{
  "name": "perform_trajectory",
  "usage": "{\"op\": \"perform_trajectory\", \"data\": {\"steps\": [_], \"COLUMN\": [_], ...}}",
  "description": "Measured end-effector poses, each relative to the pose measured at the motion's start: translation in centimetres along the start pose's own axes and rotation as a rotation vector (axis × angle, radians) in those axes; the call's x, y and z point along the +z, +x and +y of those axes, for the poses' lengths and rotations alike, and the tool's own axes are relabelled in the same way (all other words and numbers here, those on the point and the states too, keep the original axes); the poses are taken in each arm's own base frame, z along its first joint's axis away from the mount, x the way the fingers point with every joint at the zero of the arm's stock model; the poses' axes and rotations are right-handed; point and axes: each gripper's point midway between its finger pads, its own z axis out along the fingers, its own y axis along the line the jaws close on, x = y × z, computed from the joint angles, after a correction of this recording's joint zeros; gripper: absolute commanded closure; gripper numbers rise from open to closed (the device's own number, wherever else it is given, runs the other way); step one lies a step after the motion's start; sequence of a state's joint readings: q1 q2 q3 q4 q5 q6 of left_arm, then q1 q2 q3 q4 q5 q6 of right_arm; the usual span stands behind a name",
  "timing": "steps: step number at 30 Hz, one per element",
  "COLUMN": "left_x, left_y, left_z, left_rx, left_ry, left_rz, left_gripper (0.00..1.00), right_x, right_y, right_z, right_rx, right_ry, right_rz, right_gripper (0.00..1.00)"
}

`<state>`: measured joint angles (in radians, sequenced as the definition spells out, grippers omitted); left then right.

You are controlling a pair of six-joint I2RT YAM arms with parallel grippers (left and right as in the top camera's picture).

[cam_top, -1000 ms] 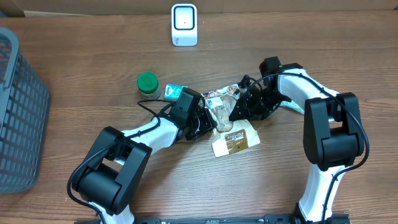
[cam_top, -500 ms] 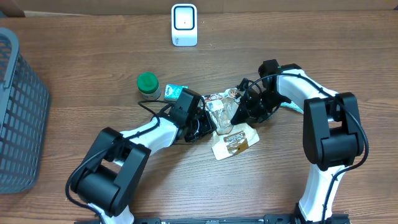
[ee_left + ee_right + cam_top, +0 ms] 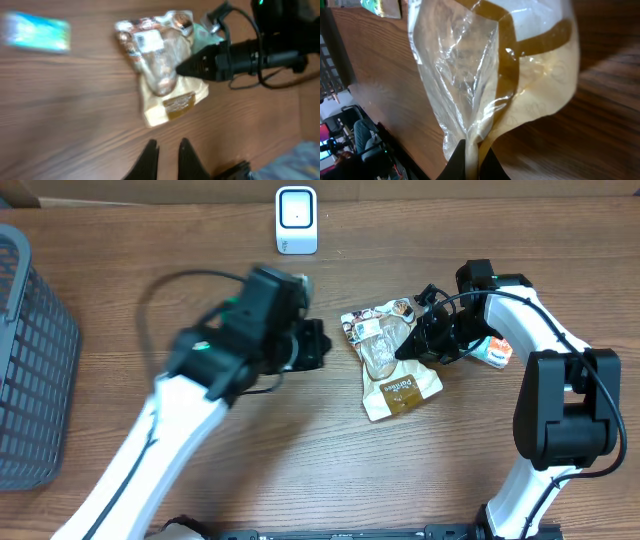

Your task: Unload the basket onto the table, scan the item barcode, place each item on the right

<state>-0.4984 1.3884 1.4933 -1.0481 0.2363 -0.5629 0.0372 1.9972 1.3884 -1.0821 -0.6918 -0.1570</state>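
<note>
The item, a clear and tan snack bag point(image 3: 390, 365), is held just over the wooden table right of centre. My right gripper point(image 3: 408, 348) is shut on its right edge. In the right wrist view the crinkled plastic of the bag point(image 3: 485, 65) is pinched between the jaws of the right gripper point(image 3: 472, 152). In the left wrist view the bag point(image 3: 160, 65) is far below. My left gripper point(image 3: 312, 345) is raised and blurred, left of the bag. The left gripper point(image 3: 167, 150) stands nearly closed, with nothing between its fingers. The white scanner point(image 3: 296, 220) stands at the back. No barcode can be made out.
A grey basket point(image 3: 30, 360) fills the left edge. A small orange and white packet point(image 3: 497, 352) lies beside the right arm. A blurred teal packet point(image 3: 37, 32) lies left of the bag; in the overhead view the left arm covers it.
The left arm let go of the bag, rose and swung left. The right gripper shut on the bag's edge and drew it to the right.
</note>
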Motion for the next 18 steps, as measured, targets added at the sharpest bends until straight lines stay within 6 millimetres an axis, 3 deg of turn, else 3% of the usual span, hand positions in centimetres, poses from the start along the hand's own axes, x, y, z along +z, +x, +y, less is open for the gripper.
{"op": "perform_trajectory", "data": {"steps": [3, 7, 9, 10, 14, 18], "left_x": [-4.8, -10.5, -13.0, -14.1, -18.1, -20.0], "left_y": [-0.8, -2.0, -3.0, -3.5, -4.4, -3.0], "left_z": [1.7, 5.7, 7.6, 8.3, 11.1, 13.5], "left_rx": [0.043, 0.029, 0.005, -0.007, -0.069, -0.125], "left_ry": [-0.090, -0.235, -0.289, -0.311, -0.398, -0.498], "left_rz": [-0.048, -0.128, -0.195, -0.230, -0.348, -0.355], "left_gripper": [0.53, 0.20, 0.12, 0.00, 0.00, 0.00], "right_x": [0.0, 0.0, 0.0, 0.0, 0.0, 0.0], "right_y": [0.0, -0.1, -0.2, -0.2, -0.2, 0.0], "right_z": [0.0, 0.0, 0.0, 0.0, 0.0, 0.0], "right_rx": [0.000, -0.003, -0.006, -0.007, -0.005, 0.000], "right_ry": [0.000, 0.000, 0.000, 0.000, 0.000, 0.000], "right_rz": [0.000, -0.003, -0.007, -0.008, -0.006, 0.000], "right_gripper": [0.96, 0.96, 0.96, 0.96, 0.96, 0.96]}}
